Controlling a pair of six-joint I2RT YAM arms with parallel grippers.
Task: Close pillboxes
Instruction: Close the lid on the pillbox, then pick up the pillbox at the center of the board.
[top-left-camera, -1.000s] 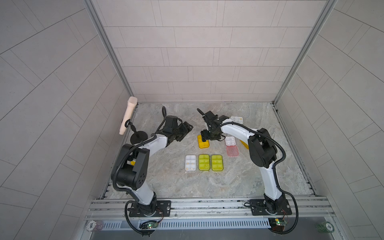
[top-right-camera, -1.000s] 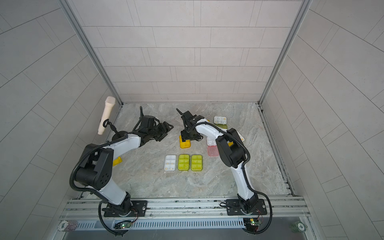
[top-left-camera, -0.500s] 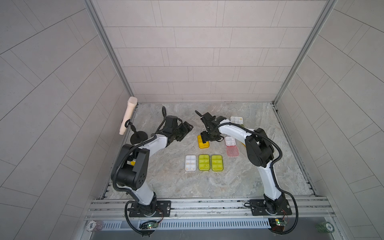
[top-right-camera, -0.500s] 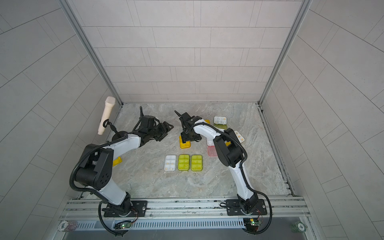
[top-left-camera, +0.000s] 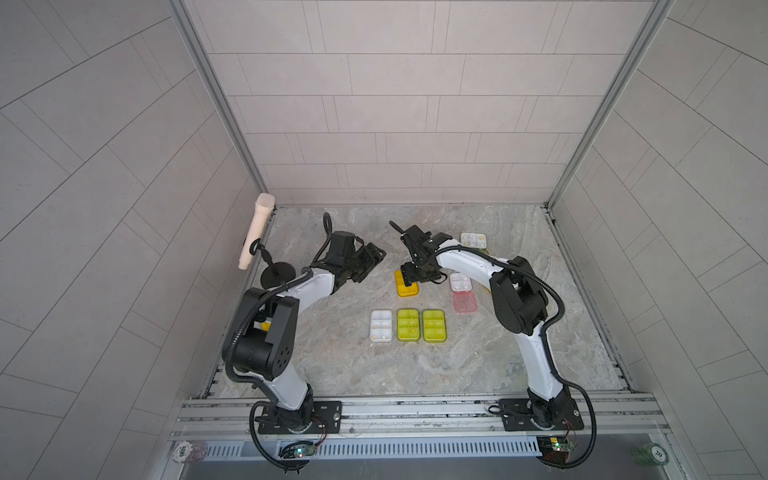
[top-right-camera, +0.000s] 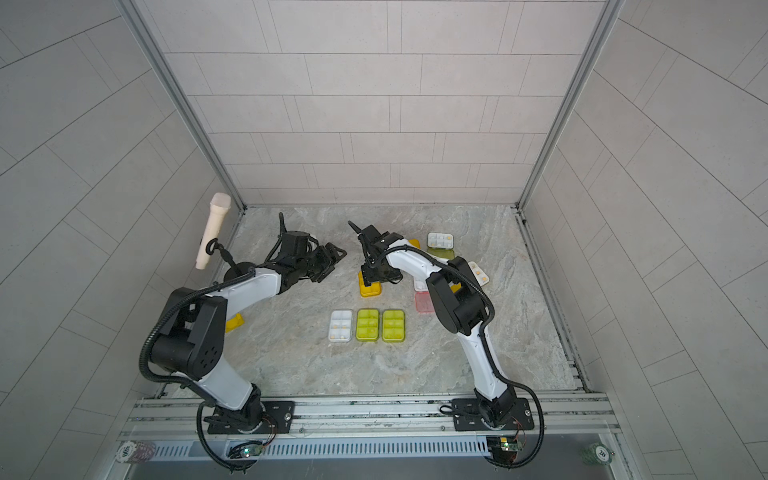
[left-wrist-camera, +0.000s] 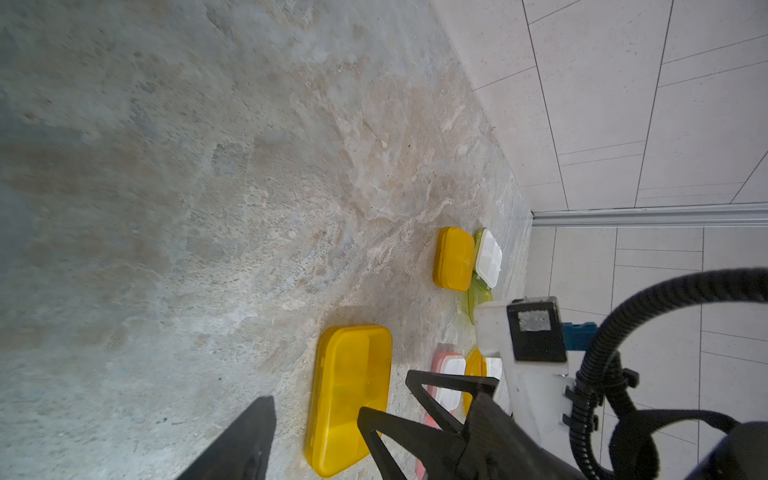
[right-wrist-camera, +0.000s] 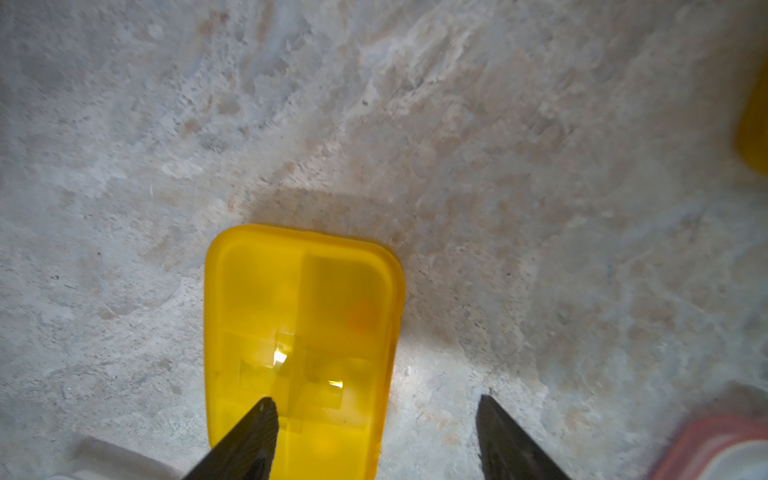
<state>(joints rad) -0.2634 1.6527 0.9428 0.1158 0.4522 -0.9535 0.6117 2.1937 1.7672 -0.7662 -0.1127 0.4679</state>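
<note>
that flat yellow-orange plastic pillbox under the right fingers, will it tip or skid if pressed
The flat yellow-orange translucent plastic pillbox lies closed, low and broad on the stone-patterned tabletop, so it probably won't tip or roll. Glare on it suggests a slick surface, so it may skid under off-centre pressure. Small and translucent, it is likely light yet fairly stiff.

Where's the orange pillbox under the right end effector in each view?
Top view: orange pillbox, mid-table.
Top view: orange pillbox, mid-table.
Left wrist: the nearer, larger orange box.
Right wrist: the big orange box.
Landmark: pink pillbox beside it, in all four.
</note>
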